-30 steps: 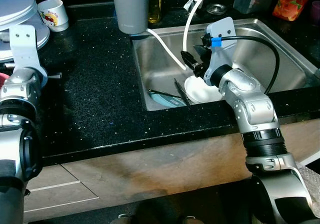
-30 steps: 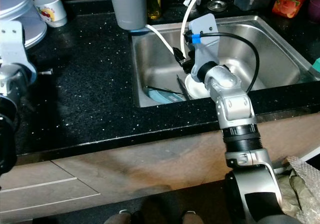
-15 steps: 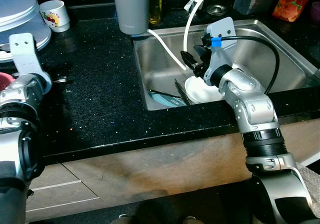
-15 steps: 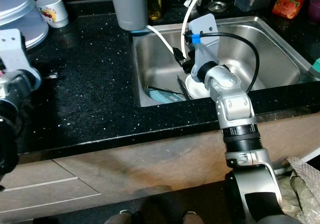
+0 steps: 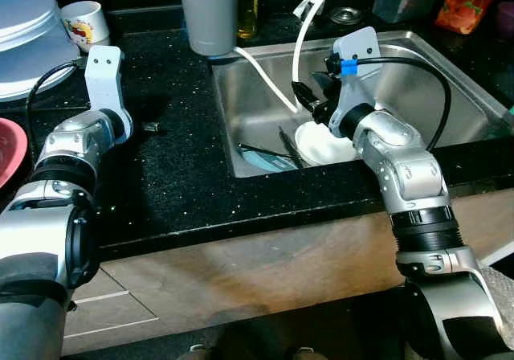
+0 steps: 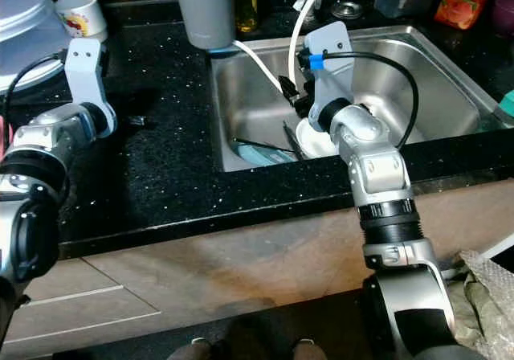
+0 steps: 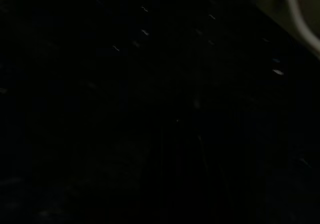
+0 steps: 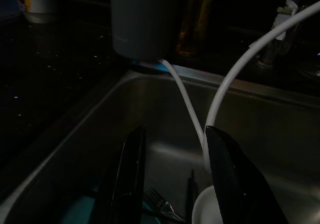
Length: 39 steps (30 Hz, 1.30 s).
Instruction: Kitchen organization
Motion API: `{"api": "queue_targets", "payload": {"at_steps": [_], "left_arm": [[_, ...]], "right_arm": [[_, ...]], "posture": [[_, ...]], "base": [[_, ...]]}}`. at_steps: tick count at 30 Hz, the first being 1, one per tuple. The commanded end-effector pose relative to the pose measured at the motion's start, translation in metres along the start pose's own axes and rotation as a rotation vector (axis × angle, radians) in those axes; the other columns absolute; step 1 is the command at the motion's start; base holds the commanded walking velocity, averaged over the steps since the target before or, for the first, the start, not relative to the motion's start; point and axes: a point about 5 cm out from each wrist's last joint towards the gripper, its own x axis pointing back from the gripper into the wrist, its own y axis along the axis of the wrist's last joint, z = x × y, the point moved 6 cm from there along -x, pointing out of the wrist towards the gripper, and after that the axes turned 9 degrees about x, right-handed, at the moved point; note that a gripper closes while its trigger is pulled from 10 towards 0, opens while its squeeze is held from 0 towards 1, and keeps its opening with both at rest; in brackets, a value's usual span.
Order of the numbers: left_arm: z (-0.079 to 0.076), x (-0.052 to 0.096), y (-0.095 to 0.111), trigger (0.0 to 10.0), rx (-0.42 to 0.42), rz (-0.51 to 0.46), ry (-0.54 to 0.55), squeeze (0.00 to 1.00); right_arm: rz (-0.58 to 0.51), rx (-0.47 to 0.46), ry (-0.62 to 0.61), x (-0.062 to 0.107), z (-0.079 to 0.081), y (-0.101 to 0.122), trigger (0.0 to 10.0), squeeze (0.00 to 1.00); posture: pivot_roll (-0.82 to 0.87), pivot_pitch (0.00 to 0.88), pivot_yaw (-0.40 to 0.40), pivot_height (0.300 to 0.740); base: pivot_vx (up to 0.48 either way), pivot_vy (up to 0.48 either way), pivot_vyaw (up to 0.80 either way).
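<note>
The left arm has swung to the right over the black counter (image 5: 177,175); whether its left gripper (image 5: 148,125) is open, I cannot tell. Over the steel sink (image 5: 265,95), the right gripper (image 8: 175,184) hangs with fingers spread above the white bowl (image 5: 321,145) — empty. Risk: closing may catch the white hose (image 8: 220,94) touching one finger.

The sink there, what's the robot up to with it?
The right gripper hangs open over the steel sink, above a white bowl and some cutlery, holding nothing. The left gripper is out over the black counter. A white hose curves into the basin.
</note>
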Motion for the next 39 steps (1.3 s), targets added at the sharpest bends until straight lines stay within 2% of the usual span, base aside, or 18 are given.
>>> {"api": "queue_targets", "payload": {"at_steps": [1,2,3,5,8,15,16,20,24,29,39], "left_arm": [[0.005,0.001,0.002,0.0,-0.027,-0.003,0.026,0.0],[0.023,0.005,0.016,0.0,-0.034,-0.062,0.137,0.0],[0.023,0.005,0.016,0.0,-0.034,-0.062,0.137,0.0],[0.043,0.011,0.025,0.0,-0.027,-0.101,0.245,0.0],[0.059,0.018,0.034,0.0,-0.018,-0.13,0.305,0.0],[0.076,0.026,0.037,0.0,-0.025,-0.149,0.359,0.0],[0.083,0.029,0.036,0.0,-0.028,-0.15,0.378,0.0],[0.094,0.035,0.03,0.0,-0.051,-0.151,0.401,0.0],[0.098,0.037,0.026,0.0,-0.06,-0.148,0.396,0.0],[0.106,0.041,0.021,0.0,-0.019,-0.127,0.428,0.0],[0.104,0.041,0.024,0.0,-0.037,-0.138,0.395,0.0]], "right_arm": [[-0.003,-0.002,-0.005,0.0,-0.003,0.002,10.0,0.0],[-0.005,-0.002,-0.006,0.0,-0.003,0.002,10.0,0.0],[-0.005,-0.002,-0.006,0.0,-0.003,0.002,10.0,0.0],[-0.005,-0.002,-0.005,0.0,-0.003,0.003,10.0,0.0],[-0.004,-0.001,-0.002,0.001,-0.002,0.003,10.0,0.0],[-0.002,0.0,0.001,0.003,-0.001,0.002,10.0,0.0],[-0.001,0.0,0.001,0.004,-0.001,0.002,10.0,0.0],[0.002,-0.001,0.001,0.005,-0.001,0.001,10.0,0.0],[0.004,0.0,0.003,0.006,0.0,0.001,10.0,0.0],[0.013,0.005,0.006,0.009,-0.001,0.0,10.0,0.0],[0.022,0.002,0.01,0.012,0.001,-0.001,10.0,0.0]], "posture": [[0.0,0.161,0.03,0.74],[0.0,0.161,0.03,0.74],[0.0,0.161,0.03,0.74],[0.0,0.164,0.032,0.74],[-0.01,0.169,0.031,0.74],[-0.01,0.17,0.034,0.74],[-0.02,0.171,0.035,0.74],[-0.02,0.173,0.032,0.74],[-0.03,0.177,0.03,0.74],[-0.04,0.188,0.03,0.74],[-0.05,0.217,0.027,0.74]], "base": [[0.0,0.0,0.0],[0.0,0.0,0.0],[0.0,0.0,0.0],[0.0,0.0,0.0],[0.0,0.0,0.0],[0.0,0.0,0.0],[0.0,0.0,0.0],[0.0,0.0,0.0],[0.0,0.0,0.0],[0.0,0.0,0.0],[0.0,0.0,0.0]]}}
